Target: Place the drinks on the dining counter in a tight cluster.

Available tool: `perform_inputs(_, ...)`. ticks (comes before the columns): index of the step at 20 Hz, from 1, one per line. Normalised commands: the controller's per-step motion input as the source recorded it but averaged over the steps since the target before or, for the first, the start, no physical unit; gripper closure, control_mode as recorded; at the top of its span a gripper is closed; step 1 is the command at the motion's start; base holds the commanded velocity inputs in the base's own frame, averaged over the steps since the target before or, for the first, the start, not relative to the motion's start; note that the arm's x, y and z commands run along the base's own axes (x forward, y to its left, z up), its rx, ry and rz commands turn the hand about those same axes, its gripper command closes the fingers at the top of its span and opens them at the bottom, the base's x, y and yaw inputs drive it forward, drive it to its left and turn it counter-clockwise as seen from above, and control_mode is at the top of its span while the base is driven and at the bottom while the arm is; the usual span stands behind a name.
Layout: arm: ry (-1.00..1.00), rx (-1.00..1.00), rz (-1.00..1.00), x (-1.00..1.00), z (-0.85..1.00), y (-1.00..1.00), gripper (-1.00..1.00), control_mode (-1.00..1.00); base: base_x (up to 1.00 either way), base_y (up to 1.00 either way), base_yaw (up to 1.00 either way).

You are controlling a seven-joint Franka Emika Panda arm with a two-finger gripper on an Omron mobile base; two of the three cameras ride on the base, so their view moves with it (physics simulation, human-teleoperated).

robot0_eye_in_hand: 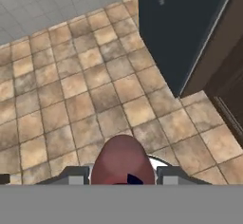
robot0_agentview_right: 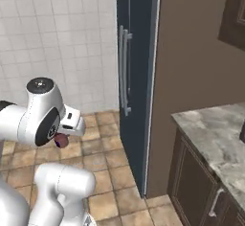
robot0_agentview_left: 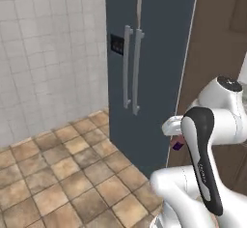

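Arm point(robot0_agentview_left: 202, 159) by fridge point(robot0_agentview_left: 149, 53)

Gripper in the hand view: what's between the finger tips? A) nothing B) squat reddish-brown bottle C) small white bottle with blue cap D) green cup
B: the hand view shows the gripper shut on the squat reddish-brown bottle, its rounded body sitting between the two finger tips above the brown tiled floor.
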Motion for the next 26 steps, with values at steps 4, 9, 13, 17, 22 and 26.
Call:
perform_inputs(4,0.00,0.00,0.00,0.00,0.00,0.00,1.00,1.00,0.00,0.12,1.00)
perform_inputs(9,0.00,0.00,0.00,0.00,0.00,0.00,1.00,1.00,0.00,0.01,0.79)
perform_inputs(13,0.00,0.00,0.00,0.00,0.00,0.00,1.00,1.00,0.00,0.00,0.71)
perform_inputs(17,0.00,0.00,0.00,0.00,0.00,0.00,1.00,1.00,0.09,0.00,0.63)
perform_inputs(22,0.00,0.00,0.00,0.00,0.00,0.00,1.00,1.00,0.32,0.01,0.44)
perform_inputs(26,0.00,0.00,0.00,0.00,0.00,0.00,1.00,1.00,0.23,0.01,0.44)
